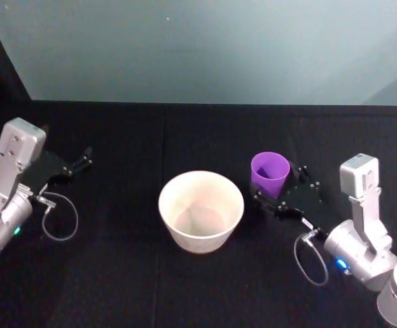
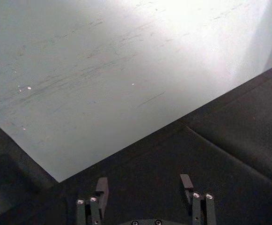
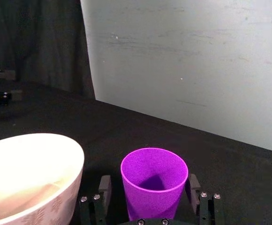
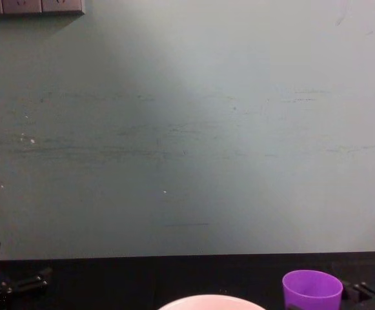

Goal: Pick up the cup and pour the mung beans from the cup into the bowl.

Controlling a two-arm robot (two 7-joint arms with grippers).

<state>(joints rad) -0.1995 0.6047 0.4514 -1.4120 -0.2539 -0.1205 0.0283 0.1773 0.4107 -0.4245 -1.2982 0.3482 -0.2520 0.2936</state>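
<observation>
The purple cup (image 1: 270, 173) stands upright on the black table, just right of the wide pale bowl (image 1: 201, 210). My right gripper (image 1: 280, 185) is open, and its fingers (image 3: 105, 186) straddle the cup (image 3: 154, 185) low down with a small gap on one side. Inside the cup I see purple wall and shadow; the mung beans are hidden. The bowl (image 3: 30, 176) sits close beside the cup, and both cup (image 4: 312, 289) and bowl rim (image 4: 210, 302) show in the chest view. My left gripper (image 1: 77, 164) rests open at the table's left, holding nothing.
A pale grey-green wall (image 1: 218, 48) runs behind the table's back edge. Black tabletop (image 1: 130, 137) stretches between the left gripper and the bowl. Looped cables (image 1: 61, 219) hang by each wrist.
</observation>
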